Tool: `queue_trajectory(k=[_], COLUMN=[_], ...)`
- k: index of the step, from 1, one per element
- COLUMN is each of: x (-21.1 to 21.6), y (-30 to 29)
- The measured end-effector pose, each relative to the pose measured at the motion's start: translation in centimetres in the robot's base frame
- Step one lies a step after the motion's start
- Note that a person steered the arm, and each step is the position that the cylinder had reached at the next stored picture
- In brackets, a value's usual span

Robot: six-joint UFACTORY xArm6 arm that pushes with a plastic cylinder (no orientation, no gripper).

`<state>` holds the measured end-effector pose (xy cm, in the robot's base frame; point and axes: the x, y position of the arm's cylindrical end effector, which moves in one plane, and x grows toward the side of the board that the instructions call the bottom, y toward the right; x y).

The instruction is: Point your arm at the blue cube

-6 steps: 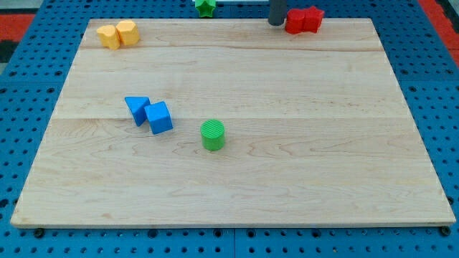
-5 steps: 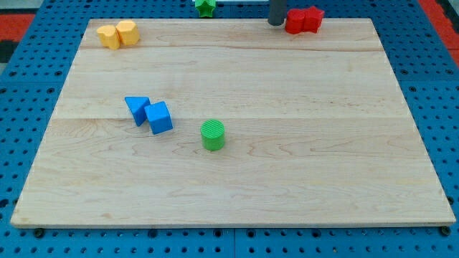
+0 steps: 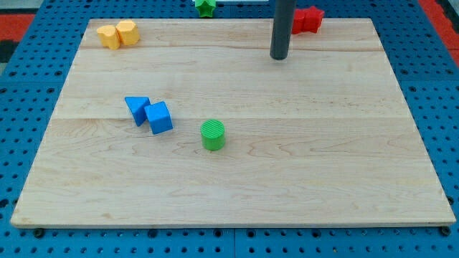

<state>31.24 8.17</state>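
The blue cube (image 3: 159, 117) sits on the wooden board (image 3: 301, 143) at the view's left of centre. It touches a blue triangular block (image 3: 136, 108) on its left. My tip (image 3: 279, 57) is near the view's top, right of centre, far up and to the right of the blue cube. The dark rod rises from the tip out of the view's top.
A green cylinder (image 3: 212, 135) stands right of the blue cube. Two yellow blocks (image 3: 117, 34) lie at the top left corner. Red blocks (image 3: 308, 19) lie at the top edge, just right of the rod. A green star block (image 3: 206, 6) is at the top edge.
My tip has moved from the board's top edge beside the red blocks down the view onto the board. No block has moved.
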Motion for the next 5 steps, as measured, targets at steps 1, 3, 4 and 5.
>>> queue_trajectory(k=[1, 3, 4, 5], x=[2.0, 2.2, 2.2, 2.3], y=[-1.0, -1.6, -2.5, -4.3])
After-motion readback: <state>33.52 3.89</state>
